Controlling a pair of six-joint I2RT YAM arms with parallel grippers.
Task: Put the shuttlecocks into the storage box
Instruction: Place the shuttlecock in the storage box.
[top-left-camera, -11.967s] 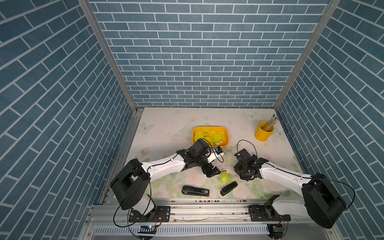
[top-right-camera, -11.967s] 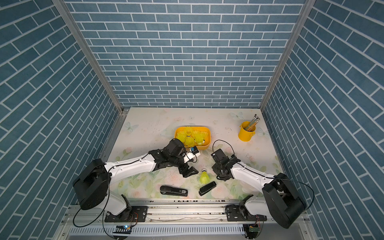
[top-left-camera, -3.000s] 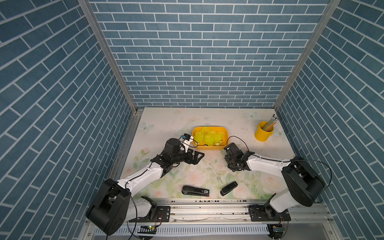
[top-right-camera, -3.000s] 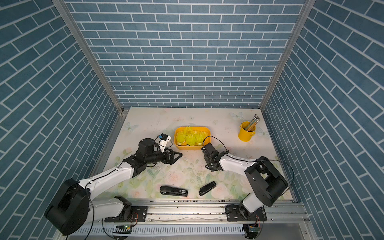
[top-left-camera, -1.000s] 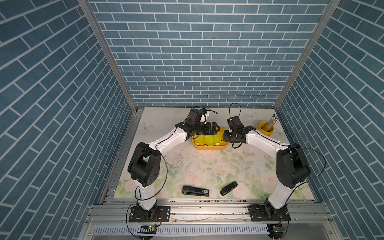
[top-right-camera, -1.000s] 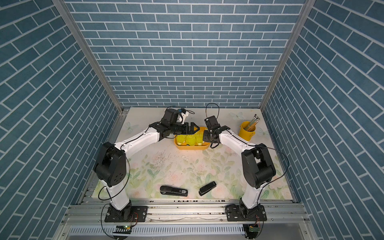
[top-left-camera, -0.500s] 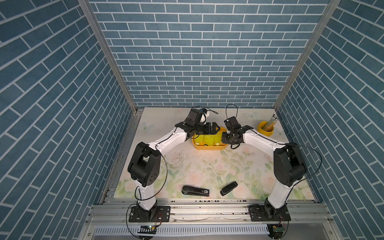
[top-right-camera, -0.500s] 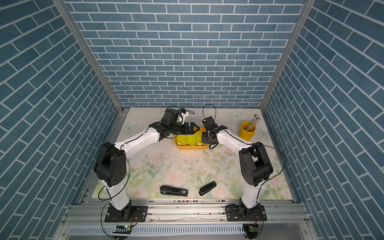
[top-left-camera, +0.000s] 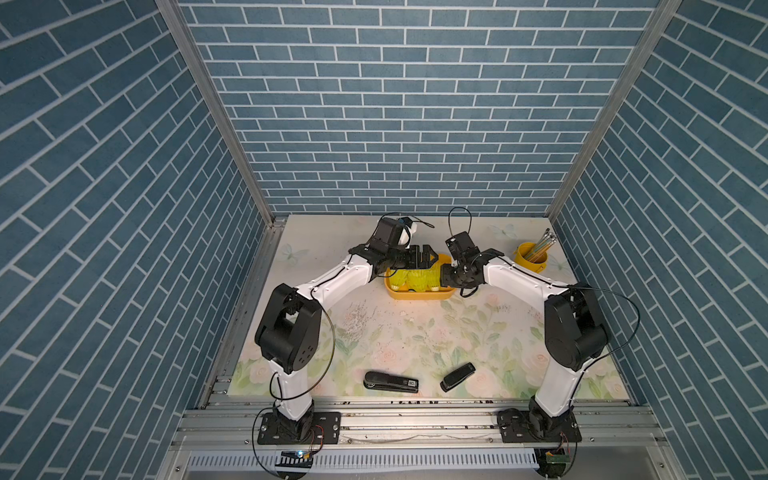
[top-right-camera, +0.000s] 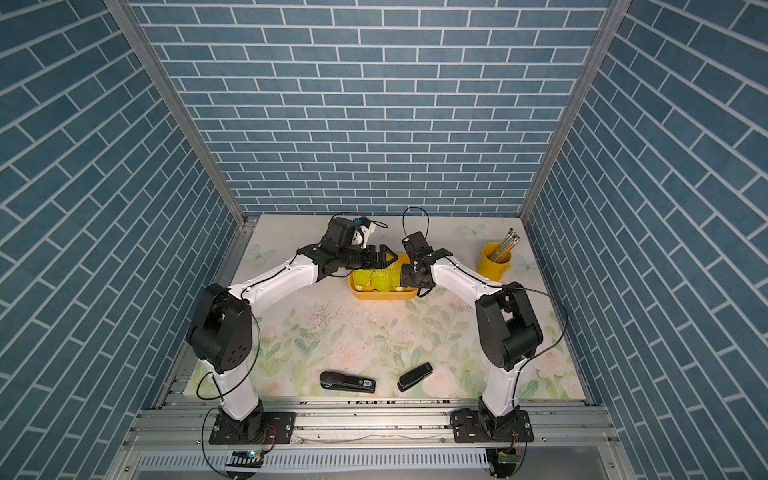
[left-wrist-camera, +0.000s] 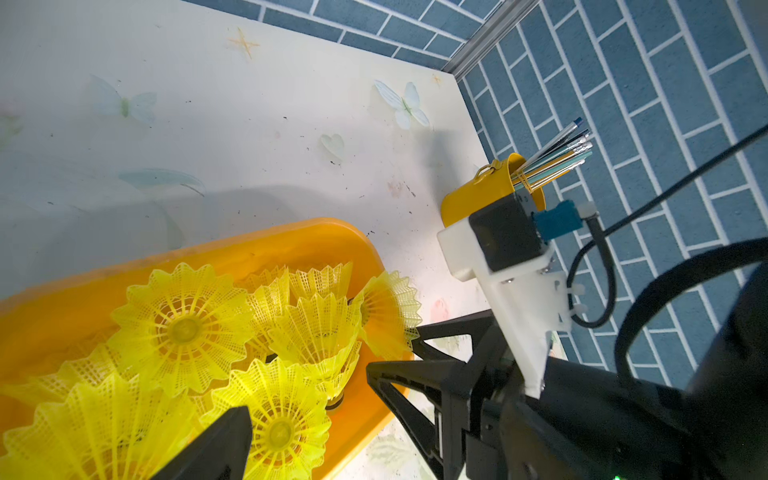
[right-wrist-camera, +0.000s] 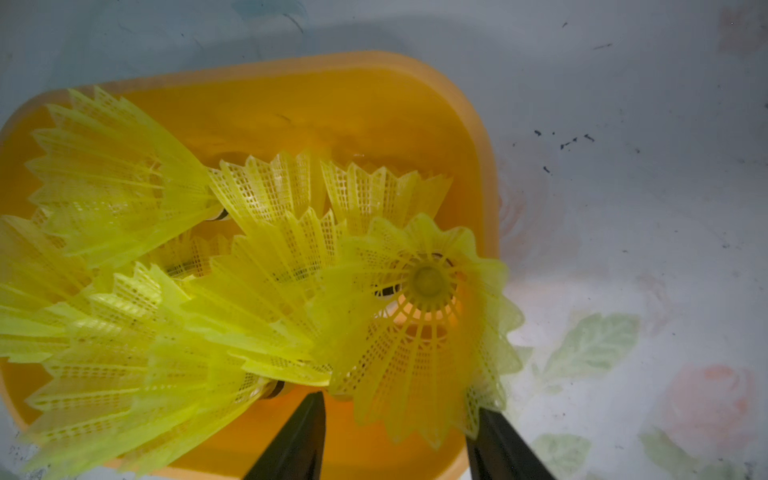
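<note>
At the storage box rim, left gripper and right gripper gape over shuttlecocks.

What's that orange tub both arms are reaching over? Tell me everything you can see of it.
The box is a shallow yellow-orange tub of glossy-looking plastic, rectangular with rounded corners and a turned-out lip. It sits flat on the floral table, toward the back wall. It is crowded with neon-yellow shuttlecocks, and one at its end juts past the rim. The left hand and right hand hang above it; whether either touches it I cannot tell.
</note>
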